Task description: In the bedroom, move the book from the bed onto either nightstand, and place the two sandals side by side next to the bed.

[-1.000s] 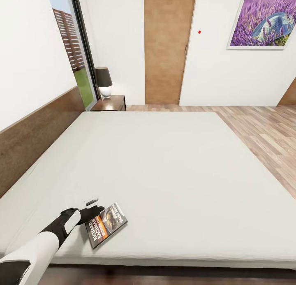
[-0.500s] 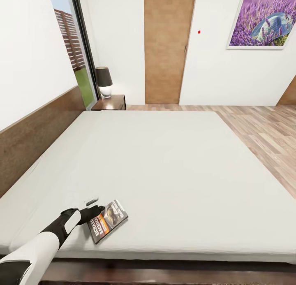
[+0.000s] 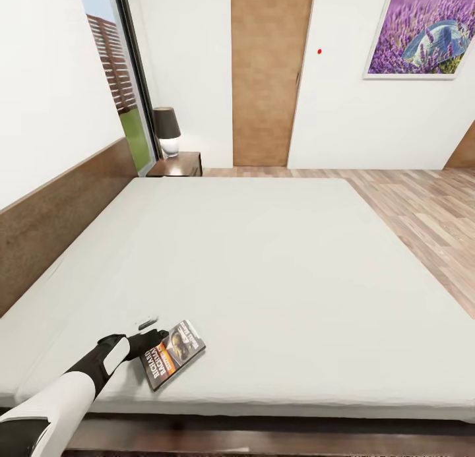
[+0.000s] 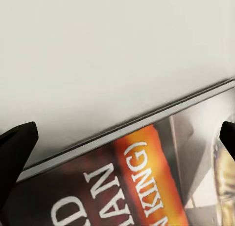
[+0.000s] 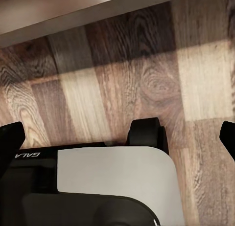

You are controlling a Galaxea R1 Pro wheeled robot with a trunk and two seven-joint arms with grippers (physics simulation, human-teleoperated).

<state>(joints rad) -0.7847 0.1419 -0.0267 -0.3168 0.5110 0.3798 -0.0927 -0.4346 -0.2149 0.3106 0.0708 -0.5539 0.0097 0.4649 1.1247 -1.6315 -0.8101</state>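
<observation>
Book [image 3: 173, 355] lies flat near the mattress's front-left corner, at about seven o'clock in the head view, cover up, its page edge toward the left gripper [image 3: 155, 339]. Against the view a second ago it sits turned slightly and a touch higher, and the dark platform edge of the bed [image 3: 284, 279] now shows more along the bottom; since half a second ago nothing visibly differs. The left gripper's black fingers meet the book's upper-left edge, the arm reaching in from eight o'clock. In the left wrist view the book [image 4: 147, 177] fills the lower half, its orange band and white lettering close up, with the two dark fingertips [image 4: 14, 152] spread wide at either side, the book's edge running between them; they are not closed on it.

Nightstand [image 3: 177, 165] stands well apart at eleven o'clock, beside the headboard, carrying a lamp [image 3: 167, 131]. In the right wrist view the right gripper [image 5: 117, 138] hangs with fingers spread above the wood-plank floor [image 5: 147, 64].
</observation>
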